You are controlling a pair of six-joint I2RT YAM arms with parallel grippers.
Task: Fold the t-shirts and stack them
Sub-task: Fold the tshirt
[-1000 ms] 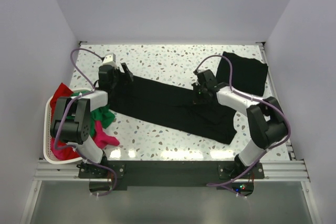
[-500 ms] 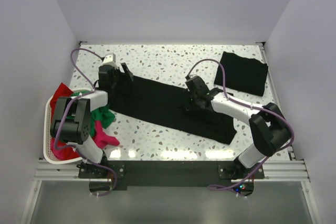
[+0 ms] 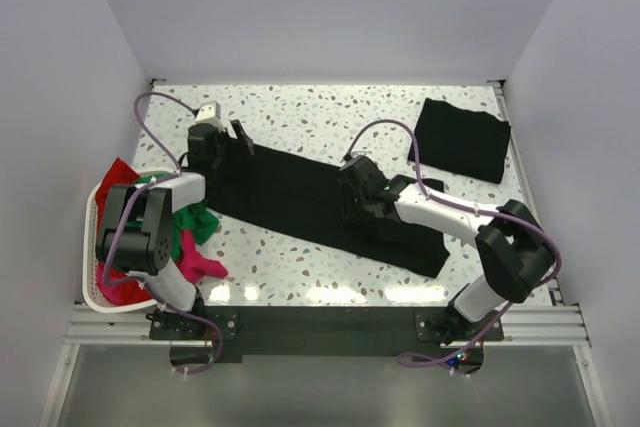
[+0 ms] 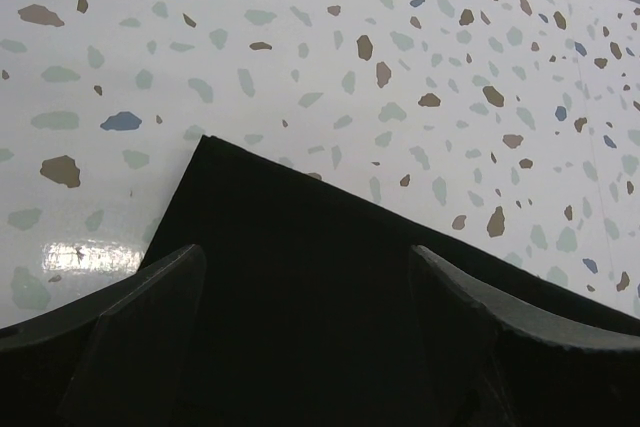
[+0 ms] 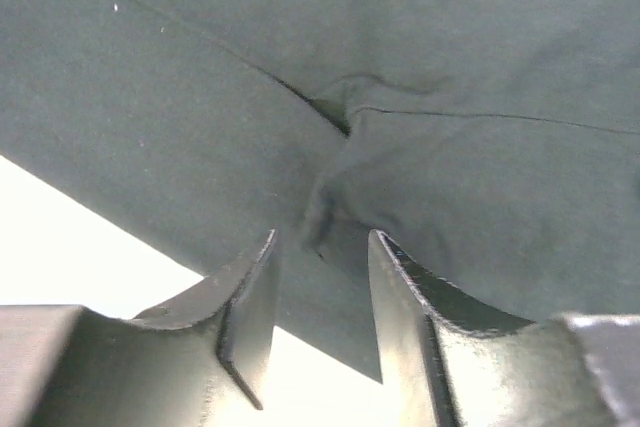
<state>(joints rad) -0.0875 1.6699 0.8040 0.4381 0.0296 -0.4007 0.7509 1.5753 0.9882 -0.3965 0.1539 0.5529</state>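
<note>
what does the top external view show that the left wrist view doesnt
Only top external: the right gripper, the white basket of coloured t-shirts, and a folded black t-shirt at the far right. Only left wrist: a corner of the cloth up close, beyond the left gripper's open fingers. Both: the spread black t-shirt on the speckled table.

two black t-shirts (image 3: 290, 197), three coloured t-shirts (image 3: 192, 222), one basket (image 3: 88, 282).

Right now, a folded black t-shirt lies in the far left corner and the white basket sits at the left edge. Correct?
No. The top external view shows the folded black t-shirt in the far right corner; the white basket does sit at the left edge.
</note>
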